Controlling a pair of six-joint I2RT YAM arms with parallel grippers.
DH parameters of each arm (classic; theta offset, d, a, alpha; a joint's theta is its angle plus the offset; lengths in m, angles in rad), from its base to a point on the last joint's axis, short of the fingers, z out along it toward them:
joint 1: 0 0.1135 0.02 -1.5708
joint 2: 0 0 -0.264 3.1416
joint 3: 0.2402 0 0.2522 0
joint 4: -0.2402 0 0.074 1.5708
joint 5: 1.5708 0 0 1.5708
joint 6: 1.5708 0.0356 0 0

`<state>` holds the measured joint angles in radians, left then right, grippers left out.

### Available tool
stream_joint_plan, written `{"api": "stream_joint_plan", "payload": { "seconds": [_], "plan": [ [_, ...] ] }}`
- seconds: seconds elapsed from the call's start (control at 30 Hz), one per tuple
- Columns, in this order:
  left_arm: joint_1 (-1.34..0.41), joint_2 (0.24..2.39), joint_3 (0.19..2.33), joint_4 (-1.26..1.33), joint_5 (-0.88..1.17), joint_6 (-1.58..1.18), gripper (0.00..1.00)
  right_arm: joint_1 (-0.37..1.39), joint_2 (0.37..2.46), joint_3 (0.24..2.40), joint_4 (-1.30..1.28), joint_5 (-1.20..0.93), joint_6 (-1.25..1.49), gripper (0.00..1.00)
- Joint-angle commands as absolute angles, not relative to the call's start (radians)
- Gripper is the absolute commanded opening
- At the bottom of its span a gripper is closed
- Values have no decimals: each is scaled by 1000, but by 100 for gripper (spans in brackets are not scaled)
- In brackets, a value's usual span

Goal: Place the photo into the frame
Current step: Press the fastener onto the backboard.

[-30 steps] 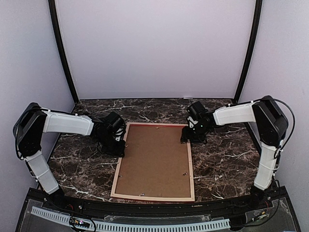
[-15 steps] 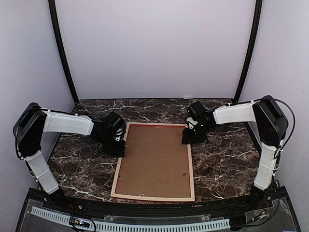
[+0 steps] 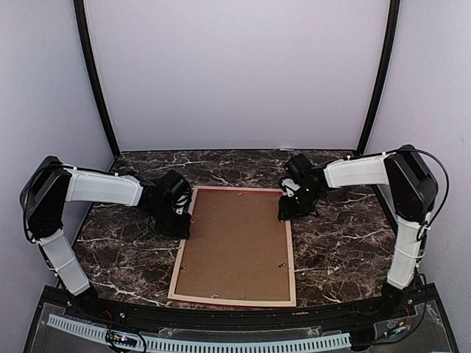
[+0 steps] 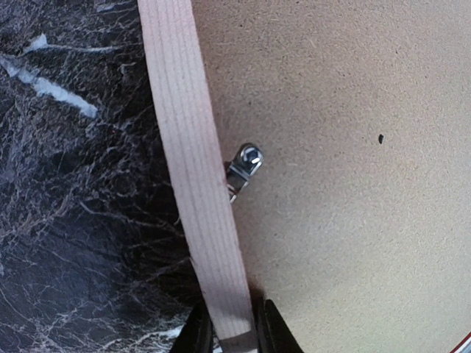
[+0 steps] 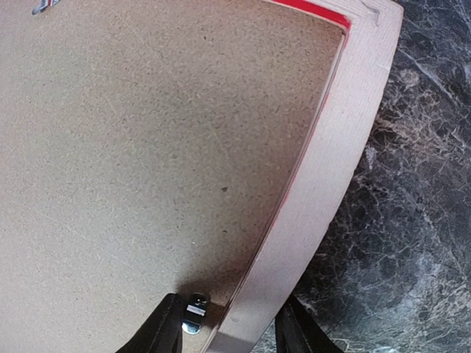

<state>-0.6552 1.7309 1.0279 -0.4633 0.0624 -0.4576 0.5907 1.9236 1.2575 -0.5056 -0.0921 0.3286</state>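
Observation:
The frame (image 3: 232, 300) lies face down on the marble table, pale wood back up, with the brown backing board (image 3: 235, 243) set inside it. The photo is hidden. My left gripper (image 3: 182, 223) is shut on the frame's left rail (image 4: 195, 184), one finger against each side (image 4: 234, 334). My right gripper (image 3: 285, 213) straddles the right rail (image 5: 324, 191) near the far corner. Its jaws stand open (image 5: 228, 331), one finger beside a small metal clip (image 5: 195, 312), the other at the rail's outer edge. A strip of red front (image 5: 309, 7) shows at the corner.
Another metal turn clip (image 4: 245, 165) sits on the left rail over the board (image 4: 353, 184). Dark marble table (image 3: 338, 243) surrounds the frame. White walls close in the back and sides.
The right gripper's jaws have narrowed around the right rail. The left gripper and the frame have not moved.

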Motion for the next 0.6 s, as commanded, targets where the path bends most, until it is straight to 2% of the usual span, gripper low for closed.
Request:
{"api": "stream_joint_plan", "payload": {
  "seconds": [0.0,0.57],
  "plan": [
    [-658,1717,1008,-488,54,-414,17,585,1955,1274,-521,-130,286,43],
    [-657,1705,990,-488,52,-420,17,544,1967,1265,-513,-214,197,27]
  ]
}}
